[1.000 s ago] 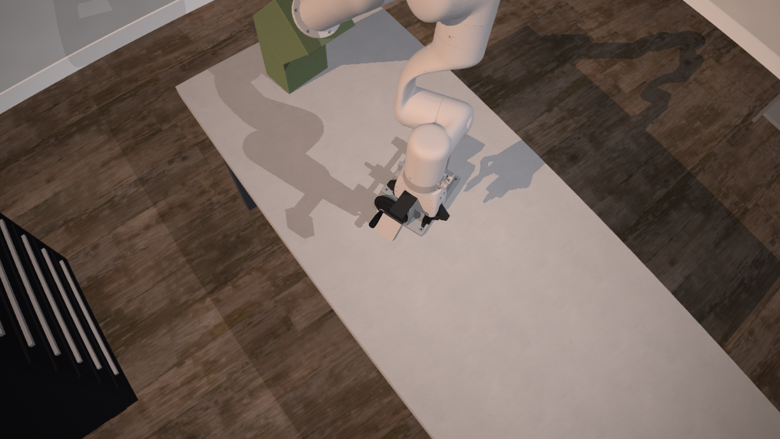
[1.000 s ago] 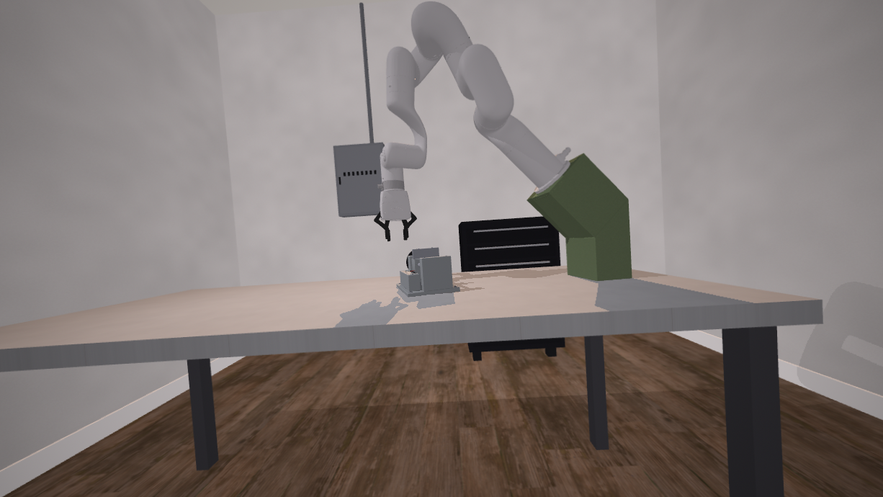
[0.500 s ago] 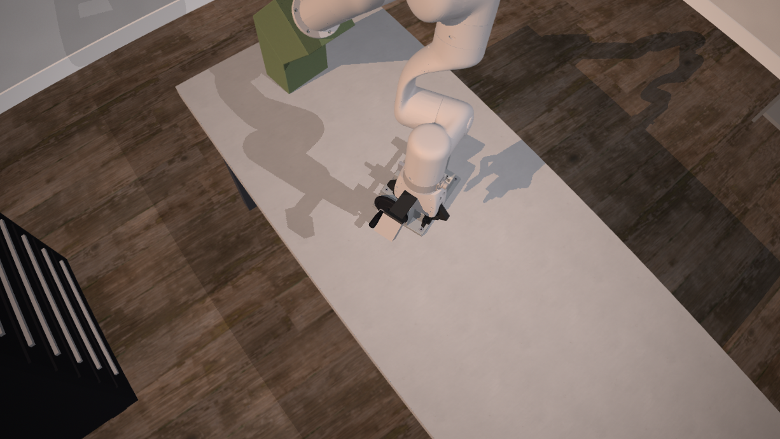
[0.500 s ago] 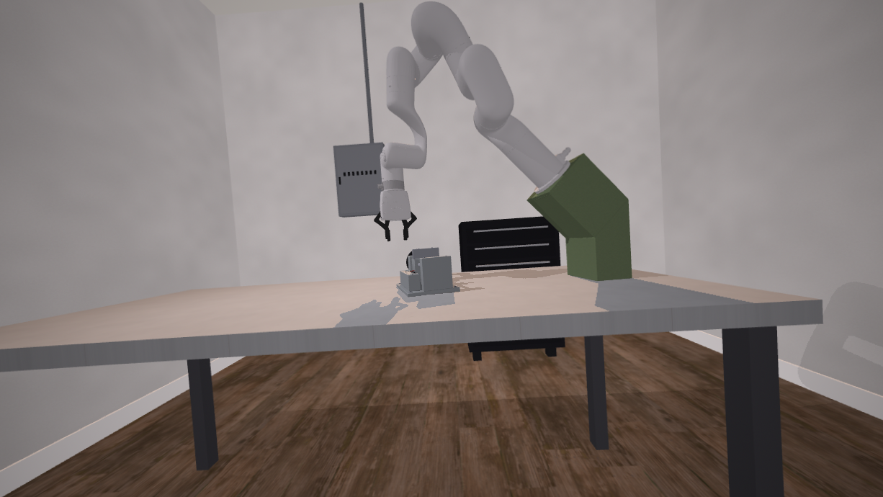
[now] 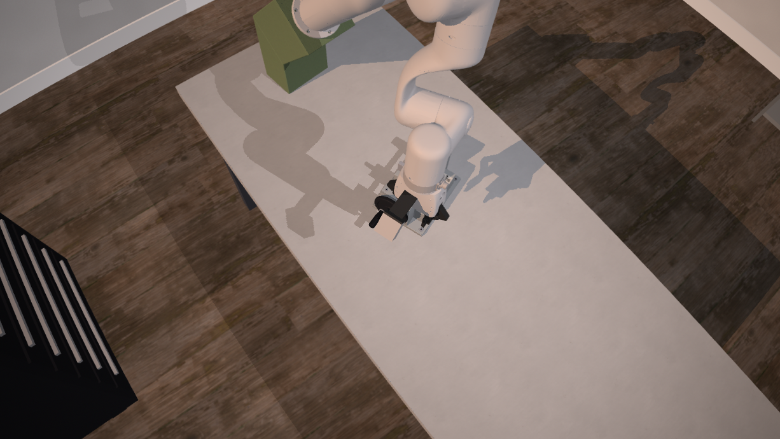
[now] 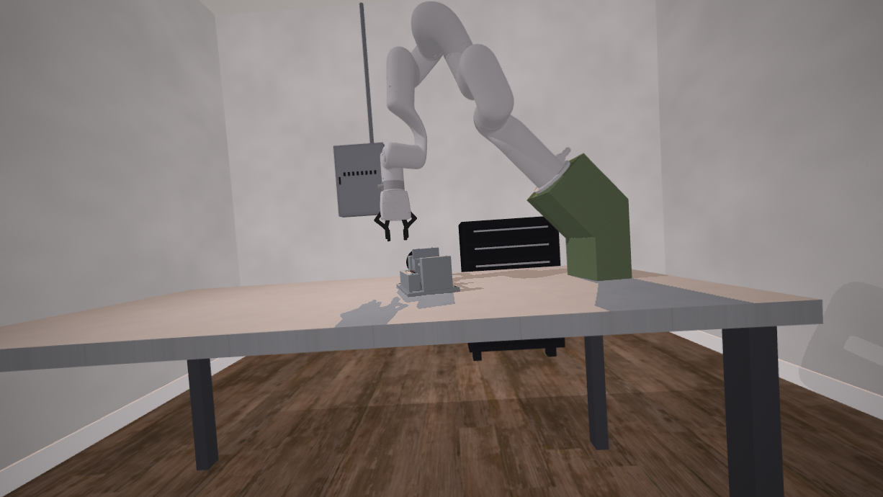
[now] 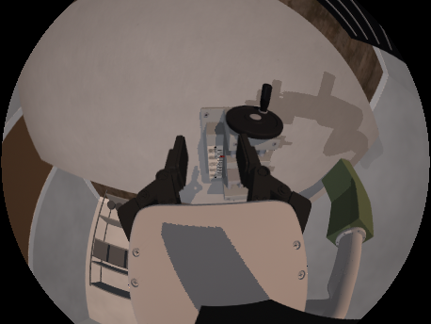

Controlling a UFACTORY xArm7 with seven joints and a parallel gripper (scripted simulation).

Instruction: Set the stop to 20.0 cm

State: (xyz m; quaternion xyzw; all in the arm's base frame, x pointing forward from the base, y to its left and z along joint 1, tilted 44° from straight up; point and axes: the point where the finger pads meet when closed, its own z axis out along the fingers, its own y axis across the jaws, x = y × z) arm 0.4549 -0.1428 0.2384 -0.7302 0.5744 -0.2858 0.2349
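The pale table (image 5: 469, 305) (image 6: 259, 311) (image 7: 127, 71) carries a gray handwheel device (image 5: 422, 231) (image 6: 436, 273) (image 7: 205, 123) and a green pedestal (image 5: 305, 70) (image 6: 608, 228) (image 7: 347, 202).
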